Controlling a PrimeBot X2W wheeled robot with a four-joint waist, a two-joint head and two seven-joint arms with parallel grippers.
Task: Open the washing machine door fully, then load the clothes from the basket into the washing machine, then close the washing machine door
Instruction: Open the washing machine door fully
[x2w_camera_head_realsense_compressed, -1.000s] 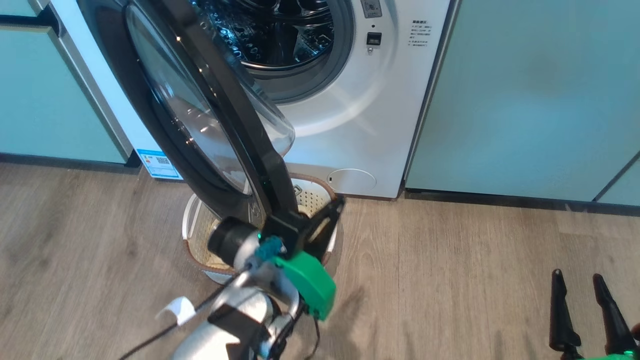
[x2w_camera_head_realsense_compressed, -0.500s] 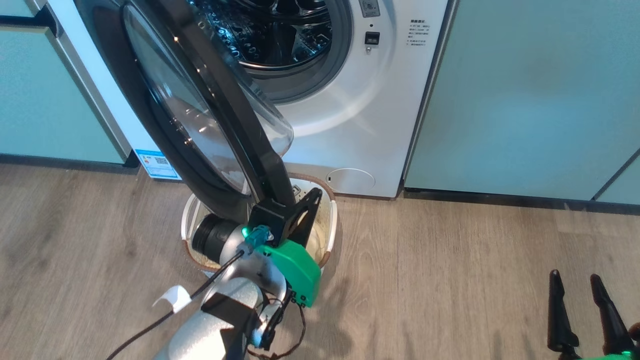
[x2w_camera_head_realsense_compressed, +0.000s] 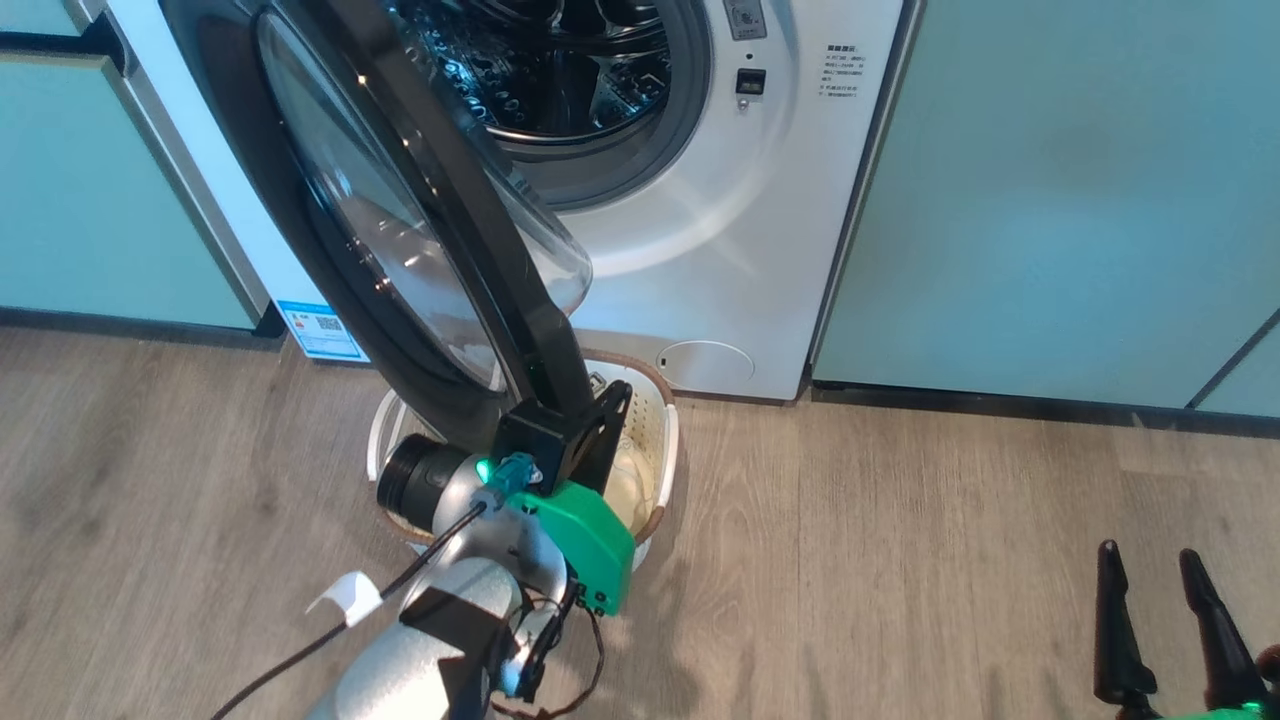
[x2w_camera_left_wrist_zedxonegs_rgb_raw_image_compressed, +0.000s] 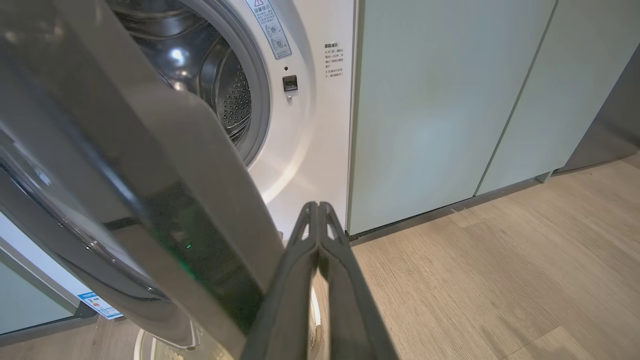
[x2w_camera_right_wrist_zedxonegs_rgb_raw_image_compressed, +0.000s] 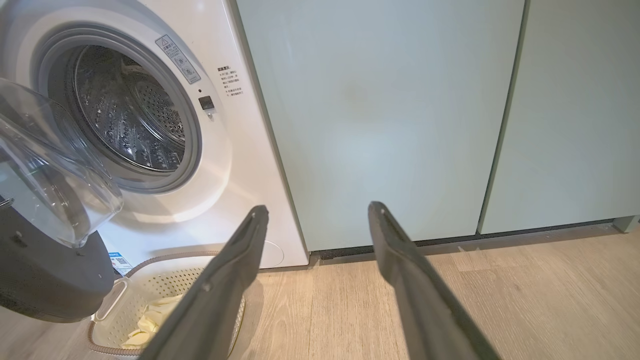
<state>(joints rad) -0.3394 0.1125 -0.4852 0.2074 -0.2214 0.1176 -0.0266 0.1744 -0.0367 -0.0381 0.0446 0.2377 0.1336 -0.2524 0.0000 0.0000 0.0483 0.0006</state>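
Note:
The white washing machine (x2w_camera_head_realsense_compressed: 720, 250) stands with its steel drum (x2w_camera_head_realsense_compressed: 560, 70) exposed. Its glossy black door (x2w_camera_head_realsense_compressed: 530, 340) hangs part-way swung out, with the clear glass bowl (x2w_camera_head_realsense_compressed: 555, 265) bulging toward the machine. My left gripper (x2w_camera_head_realsense_compressed: 618, 392) is shut with nothing in it, its fingers (x2w_camera_left_wrist_zedxonegs_rgb_raw_image_compressed: 318, 235) lying against the door's lower free edge (x2w_camera_left_wrist_zedxonegs_rgb_raw_image_compressed: 165, 165) on the machine side. Under the door sits the cream basket (x2w_camera_head_realsense_compressed: 662, 440) with pale yellow clothes (x2w_camera_head_realsense_compressed: 625, 485) inside, also seen as basket (x2w_camera_right_wrist_zedxonegs_rgb_raw_image_compressed: 150, 280) and clothes (x2w_camera_right_wrist_zedxonegs_rgb_raw_image_compressed: 150, 320). My right gripper (x2w_camera_head_realsense_compressed: 1150, 555) is open and empty above the floor, far right.
Pale teal cabinets (x2w_camera_head_realsense_compressed: 1050, 200) flank the machine on the right and on the left (x2w_camera_head_realsense_compressed: 90, 180). Wood-look floor (x2w_camera_head_realsense_compressed: 900, 560) spreads between the basket and my right gripper. The door overhangs the left half of the basket.
My left wrist and shut fingers have slid left along the door's lower edge and stand more upright. The door has barely moved. The right gripper has stayed put.

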